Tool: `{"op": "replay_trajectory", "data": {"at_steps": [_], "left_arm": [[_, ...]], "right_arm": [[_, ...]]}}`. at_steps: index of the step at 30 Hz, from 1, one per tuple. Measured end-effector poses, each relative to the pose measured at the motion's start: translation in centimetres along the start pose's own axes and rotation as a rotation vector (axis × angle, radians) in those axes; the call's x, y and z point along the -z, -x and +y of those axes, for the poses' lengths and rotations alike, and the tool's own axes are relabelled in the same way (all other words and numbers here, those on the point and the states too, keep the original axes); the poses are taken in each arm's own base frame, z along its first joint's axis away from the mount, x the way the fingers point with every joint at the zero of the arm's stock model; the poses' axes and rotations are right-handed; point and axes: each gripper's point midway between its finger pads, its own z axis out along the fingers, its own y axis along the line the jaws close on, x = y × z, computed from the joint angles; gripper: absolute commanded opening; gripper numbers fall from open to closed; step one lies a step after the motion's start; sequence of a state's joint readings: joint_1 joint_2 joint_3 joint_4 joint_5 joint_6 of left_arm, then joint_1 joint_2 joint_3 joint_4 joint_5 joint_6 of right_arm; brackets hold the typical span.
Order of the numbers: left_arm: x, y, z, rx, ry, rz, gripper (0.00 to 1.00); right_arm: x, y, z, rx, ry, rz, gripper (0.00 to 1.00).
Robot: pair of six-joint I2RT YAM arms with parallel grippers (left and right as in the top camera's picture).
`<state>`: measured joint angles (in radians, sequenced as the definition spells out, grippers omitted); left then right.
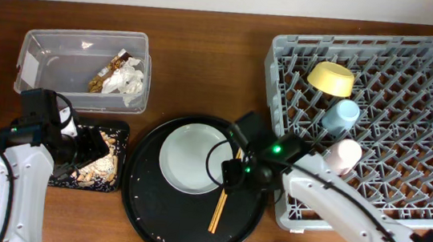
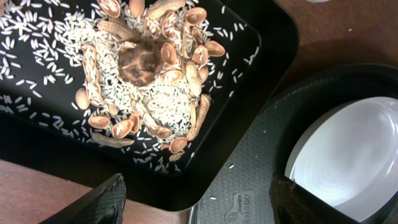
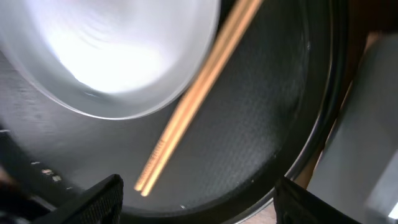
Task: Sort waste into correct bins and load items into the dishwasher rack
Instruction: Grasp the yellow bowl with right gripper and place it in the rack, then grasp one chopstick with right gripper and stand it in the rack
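The pale plate point(image 1: 188, 157) lies on the large round black tray point(image 1: 143, 202), with the wooden chopsticks point(image 1: 221, 202) beside it; both show in the right wrist view, plate point(image 3: 112, 56) and chopsticks point(image 3: 186, 112). My right gripper point(image 3: 196, 199) is open and empty just above the chopsticks. My left gripper point(image 2: 196, 202) is open and empty over the shallow black tray point(image 2: 261, 37), which holds food scraps point(image 2: 149, 68) and rice. The clear tub point(image 1: 46, 55) holds white tissue point(image 1: 132, 80) and the wrapper point(image 1: 108, 73). The yellow bowl point(image 1: 331, 77), blue cup point(image 1: 341, 115) and pink cup point(image 1: 343, 154) sit in the grey rack point(image 1: 408, 141).
The round tray sits between the shallow tray point(image 1: 118, 135) and the rack's left wall point(image 1: 274, 71). A few crumbs point(image 1: 158, 236) lie on the round tray. The plate's rim shows at the right of the left wrist view point(image 2: 348, 155).
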<state>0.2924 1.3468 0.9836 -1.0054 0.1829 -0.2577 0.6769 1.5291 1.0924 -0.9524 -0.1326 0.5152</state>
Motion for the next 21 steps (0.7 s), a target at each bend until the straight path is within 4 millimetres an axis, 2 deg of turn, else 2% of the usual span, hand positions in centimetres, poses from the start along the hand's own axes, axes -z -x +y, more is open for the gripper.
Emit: {"op": "replay_trajectory", "data": {"at_steps": [4,9,14,19,20,21], "left_arm": [[0.0,0.0,0.0,0.0,0.0,0.001,0.73],[0.0,0.0,0.0,0.0,0.0,0.001,0.73],[0.0,0.0,0.0,0.0,0.0,0.001,0.73],[0.0,0.0,0.0,0.0,0.0,0.001,0.73],[0.0,0.0,0.0,0.0,0.0,0.001,0.73],[0.0,0.0,0.0,0.0,0.0,0.001,0.73]], "right_arm": [[-4.9,-1.3,-0.8,-0.065,-0.073,0.06,0.77],[-8.0,-2.7,-1.1,-0.106,-0.138,0.14,0.77],[-8.0,-2.9,-1.1,-0.13,-0.144,0.146,0.77],[-7.7,-3.5,-3.1,-0.223,-0.255,0.143,0.76],[-7.7,-3.4,-3.2,-0.23,-0.262,0.134,0.72],[-7.7,-3.2,-3.2,-0.231,-0.263,0.123,0.64]]}}
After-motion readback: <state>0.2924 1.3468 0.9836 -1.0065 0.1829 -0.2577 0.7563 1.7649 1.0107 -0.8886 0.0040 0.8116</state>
